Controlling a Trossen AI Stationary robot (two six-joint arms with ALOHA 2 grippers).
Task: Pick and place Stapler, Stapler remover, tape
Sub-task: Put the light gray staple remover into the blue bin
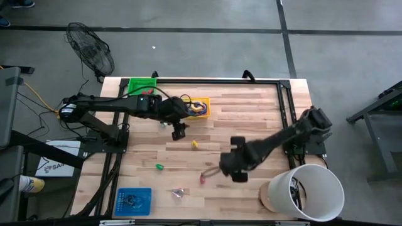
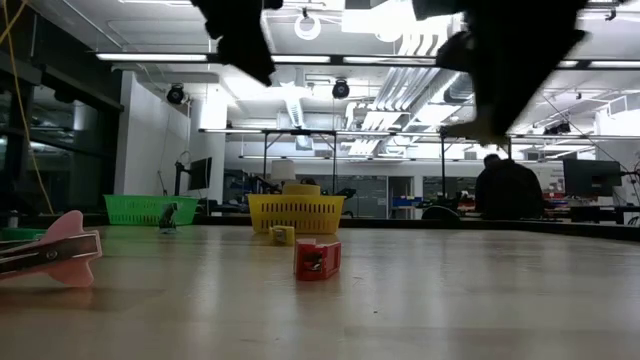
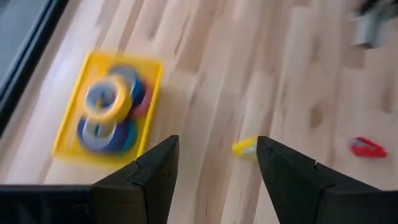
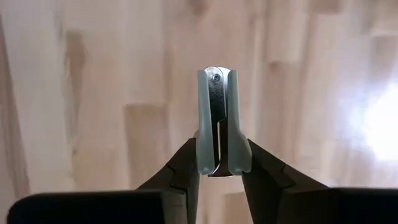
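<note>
Fingers of the right gripper (image 4: 221, 168) pinch a pale blue staple remover (image 4: 219, 118) above the worktop (image 1: 251, 119), near its middle toward the right edge. The right wrist view shows this best; its long axis runs straight out from the fingertips. From above, the left gripper (image 1: 179, 130) hovers spread and empty just beside the yellow tray (image 1: 204, 112) of tape (image 3: 107, 99) near the far edge. A red stapler (image 2: 317, 258) lies mid-worktop.
</note>
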